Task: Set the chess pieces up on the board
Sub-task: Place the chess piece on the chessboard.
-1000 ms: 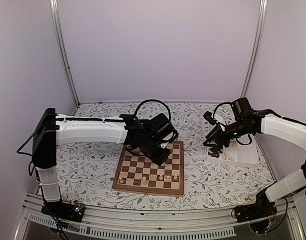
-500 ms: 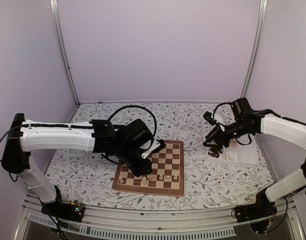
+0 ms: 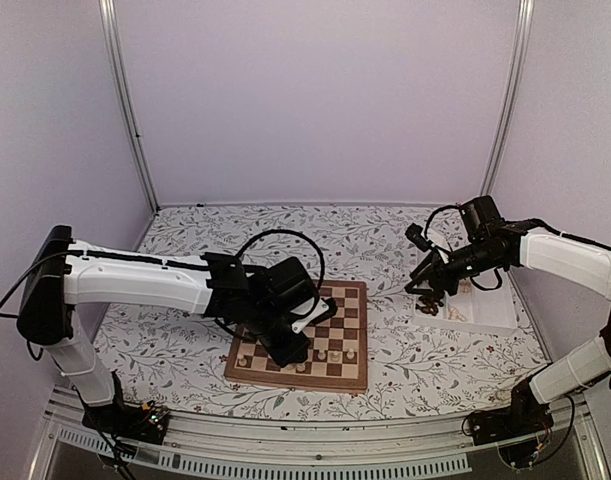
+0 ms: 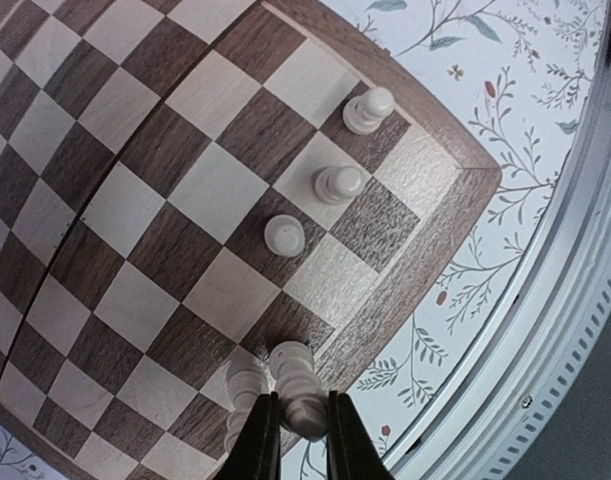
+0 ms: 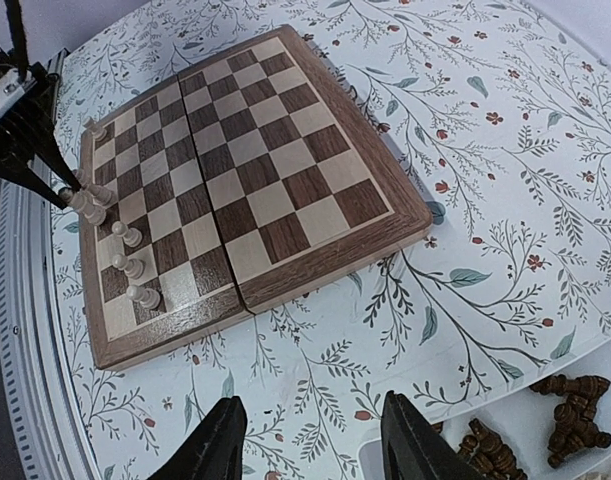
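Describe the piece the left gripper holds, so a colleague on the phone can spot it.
Find the board and follow its near edge, where pale pieces stand in a row. In that row, the held piece sits between the fingers of the left gripper. It alone is flanked by two black fingers; the others stand free.

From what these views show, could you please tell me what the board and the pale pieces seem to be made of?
The board looks like wood with a satin finish: grain streaks show in its dark squares. The pale pieces look like smooth turned light wood, though plastic cannot be ruled out.
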Motion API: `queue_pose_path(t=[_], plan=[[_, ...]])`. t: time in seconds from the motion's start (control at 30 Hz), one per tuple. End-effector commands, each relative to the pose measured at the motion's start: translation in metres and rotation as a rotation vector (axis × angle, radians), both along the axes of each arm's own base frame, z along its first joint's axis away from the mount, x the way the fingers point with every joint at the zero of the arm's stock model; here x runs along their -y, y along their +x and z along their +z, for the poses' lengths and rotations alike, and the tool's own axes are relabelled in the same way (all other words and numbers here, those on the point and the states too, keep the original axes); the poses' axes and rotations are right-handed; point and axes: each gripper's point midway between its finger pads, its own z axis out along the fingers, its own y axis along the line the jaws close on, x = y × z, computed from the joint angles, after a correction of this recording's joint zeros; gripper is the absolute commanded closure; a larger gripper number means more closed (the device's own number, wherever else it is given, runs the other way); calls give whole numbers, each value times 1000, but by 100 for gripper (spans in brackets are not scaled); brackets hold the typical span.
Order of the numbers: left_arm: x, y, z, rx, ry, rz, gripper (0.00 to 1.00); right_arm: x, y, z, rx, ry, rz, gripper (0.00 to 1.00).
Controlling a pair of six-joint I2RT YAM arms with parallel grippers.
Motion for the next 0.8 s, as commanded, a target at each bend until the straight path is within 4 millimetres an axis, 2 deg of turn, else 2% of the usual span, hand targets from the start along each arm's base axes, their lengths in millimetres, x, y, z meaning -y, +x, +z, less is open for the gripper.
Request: queue_pose_path(t=[0.0,0.33,0.43,0.57,0.67,0.77], plan=[[13,-3,-4,8,-3,-43,90,0,-2,-8,-23,5,9,50],[13,-3,-14,5,23,-45,89,-1,-3,-9,-31,6,17,50],[12,-4,-15,2,28,-47,84,-1,-3,-9,-31,5,16,50],[11,-7,-15,6,40,-57,71,-1,-3,-9,-33,7,18,50],[10,-6,-7,24,41,-60,64,-2,-3,-8,-34,13,20,50],[13,0,10,67,23,-55,58,-3,-2,-3,-33,22,18,50]])
